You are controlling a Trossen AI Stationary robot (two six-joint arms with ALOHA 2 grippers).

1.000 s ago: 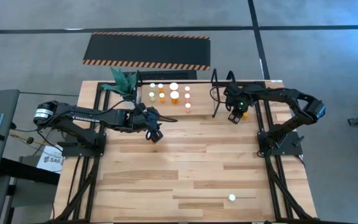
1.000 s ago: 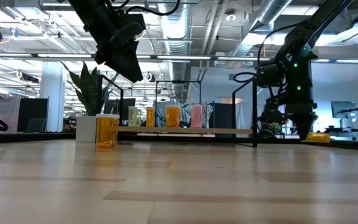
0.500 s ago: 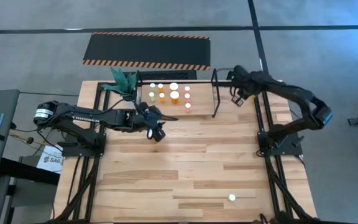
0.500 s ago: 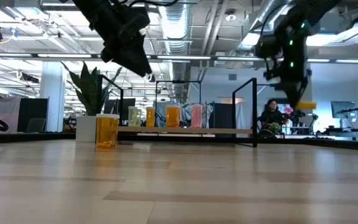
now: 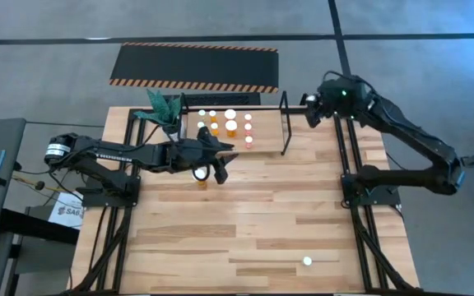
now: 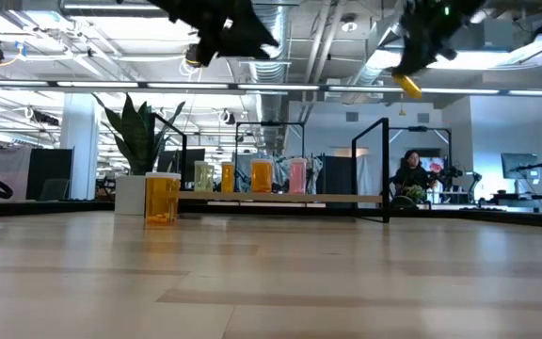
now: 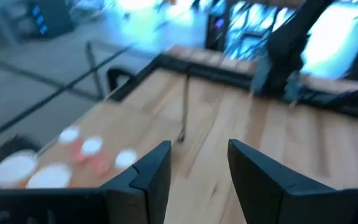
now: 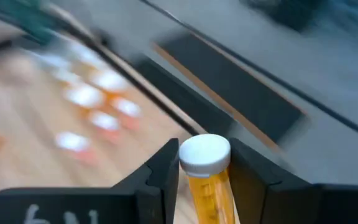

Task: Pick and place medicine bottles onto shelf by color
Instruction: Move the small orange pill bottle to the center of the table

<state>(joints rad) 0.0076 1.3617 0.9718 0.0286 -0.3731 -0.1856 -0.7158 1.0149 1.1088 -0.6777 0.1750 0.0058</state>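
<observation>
My right gripper [image 5: 310,113] is shut on a small yellow-orange medicine bottle [image 8: 204,182] with a white cap. It is high above the table's far right, beside the shelf's right hoop [image 5: 285,123]. The bottle shows tilted in the low view [image 6: 408,85]. My left gripper [image 5: 220,170] is open and empty, raised above the table in front of the shelf [image 5: 266,125]. Several white-capped bottles [image 5: 230,125] stand on the shelf board. A larger orange bottle [image 6: 162,198] stands upright on the table below my left arm, where the high view shows its white cap [image 5: 199,173]. My right gripper pinches the bottle's body just below the white cap [image 8: 204,154] between its two fingers [image 8: 164,174]. The fingers lie across the body, and the cap end sticks out past the fingertips. The bottle is lifted clear of the table and sits tilted in the hold.
A green plant in a white pot [image 5: 163,107] stands at the shelf's left end. A black hazard-striped mat [image 5: 194,67] lies on the floor beyond the table. One more white-capped bottle [image 5: 307,261] stands near the table's near right. Bare wood lies in the middle.
My right gripper has taken the yellow-orange bottle up from the table right of the shelf. It has risen high and gone toward the far edge. My left gripper has risen and gone toward the table's right, uncovering the orange bottle, which stays standing.
</observation>
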